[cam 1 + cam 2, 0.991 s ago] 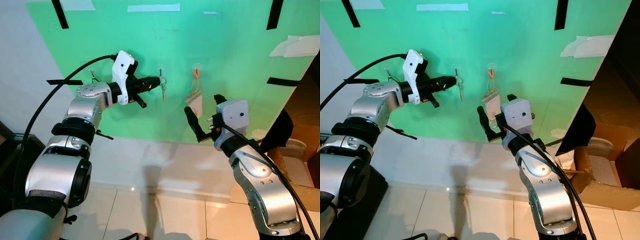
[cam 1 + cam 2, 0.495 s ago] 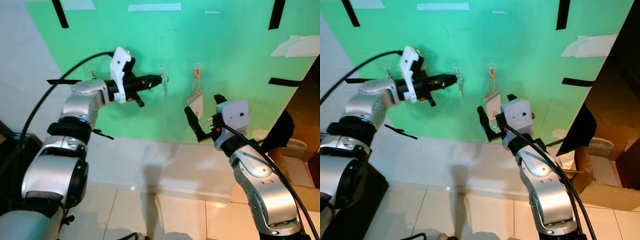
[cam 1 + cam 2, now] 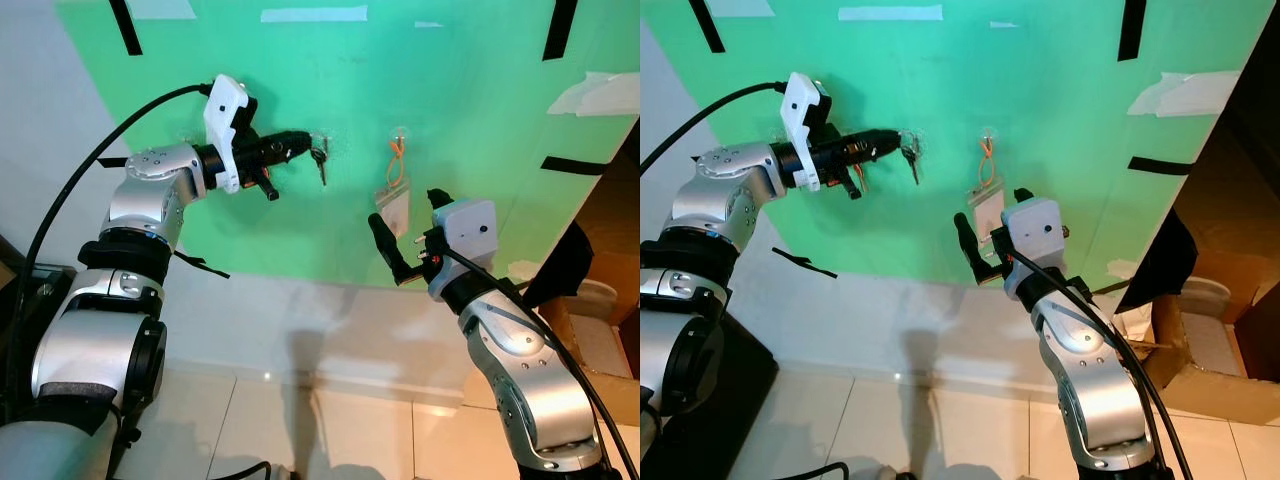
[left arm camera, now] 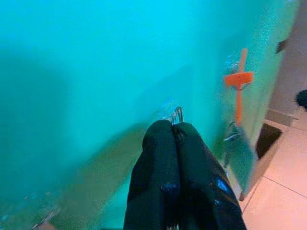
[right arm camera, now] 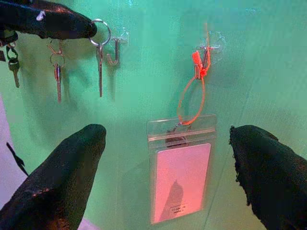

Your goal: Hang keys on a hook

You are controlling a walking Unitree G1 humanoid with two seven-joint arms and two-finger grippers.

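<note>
Bringing the key ring [image 5: 100, 33], pinched in closed left gripper [image 5: 88, 29] fingers, beside the hook [image 5: 114, 53], needing threading next.

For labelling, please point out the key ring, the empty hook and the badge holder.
key ring [image 5: 101, 33]: right wrist view, on the metal loop.
empty hook [image 5: 114, 53]: right wrist view, J stem.
badge holder [image 5: 181, 171]: right wrist view, pink card.

A badge sleeve [image 5: 181, 176] hangs by an orange cord [image 5: 194, 96] on the green sheet [image 3: 470, 110]. Black tape [image 3: 556, 28] holds the sheet. Cardboard box [image 3: 1200, 340] stands at right.
</note>
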